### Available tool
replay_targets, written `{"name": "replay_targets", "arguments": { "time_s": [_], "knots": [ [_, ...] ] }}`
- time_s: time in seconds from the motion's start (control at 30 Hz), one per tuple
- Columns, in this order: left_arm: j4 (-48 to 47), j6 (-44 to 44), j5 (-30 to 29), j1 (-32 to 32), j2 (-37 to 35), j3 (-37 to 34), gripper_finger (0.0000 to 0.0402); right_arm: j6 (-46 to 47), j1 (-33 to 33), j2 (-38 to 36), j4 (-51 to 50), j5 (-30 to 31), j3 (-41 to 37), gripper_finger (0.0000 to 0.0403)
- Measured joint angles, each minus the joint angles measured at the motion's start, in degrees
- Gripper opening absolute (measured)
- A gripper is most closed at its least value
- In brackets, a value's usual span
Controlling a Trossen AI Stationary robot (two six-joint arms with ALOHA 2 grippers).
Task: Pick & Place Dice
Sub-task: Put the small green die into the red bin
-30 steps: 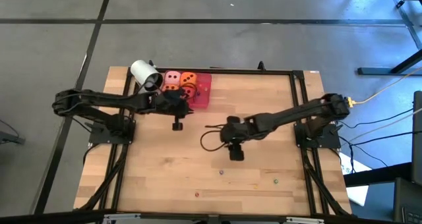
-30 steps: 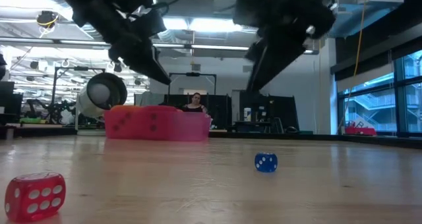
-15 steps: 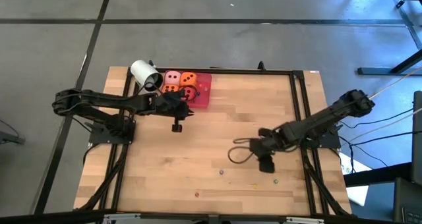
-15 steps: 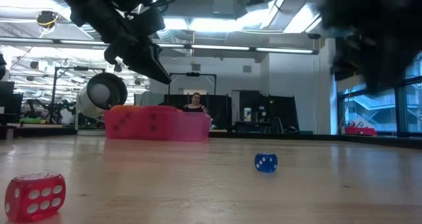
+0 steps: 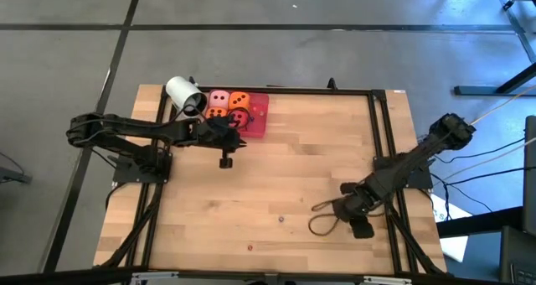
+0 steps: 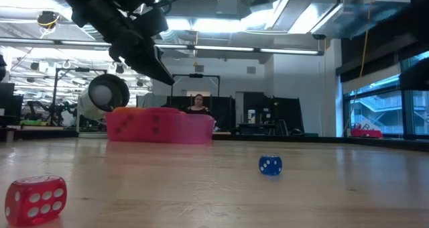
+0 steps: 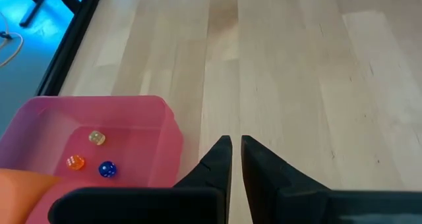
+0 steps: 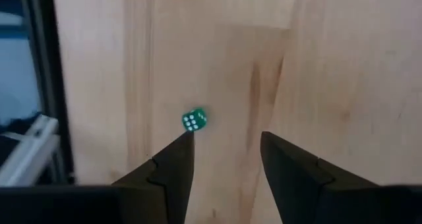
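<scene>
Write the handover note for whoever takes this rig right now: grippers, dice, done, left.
Left gripper: shut, empty, beside the pink tray.
Right gripper: open, empty, just short of the green die near the table's right front.
Done: three small dice lie in the tray.
Left: the green die, the yellow die, the red die and the blue die lie on the table.
</scene>
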Motion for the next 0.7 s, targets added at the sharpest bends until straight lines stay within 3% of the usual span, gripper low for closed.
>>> {"name": "replay_targets", "arguments": {
  "time_s": [0.3,0.5,0.7],
  "knots": [
    [0.1,-0.4,0.0,0.0,0.0,0.0,0.0029,2.7,7.2,0.2,0.1,11.2,0.0,0.0176],
    [0.1,-3.1,0.0,0.0,0.0,0.0,0.0026,-0.2,7.5,0.2,1.1,12.8,0.0,0.0176],
    [0.1,-3.1,-0.1,0.0,0.0,0.0,0.0028,-0.3,9.2,1.3,5.7,10.6,0.0,0.0175]
  ]
}}
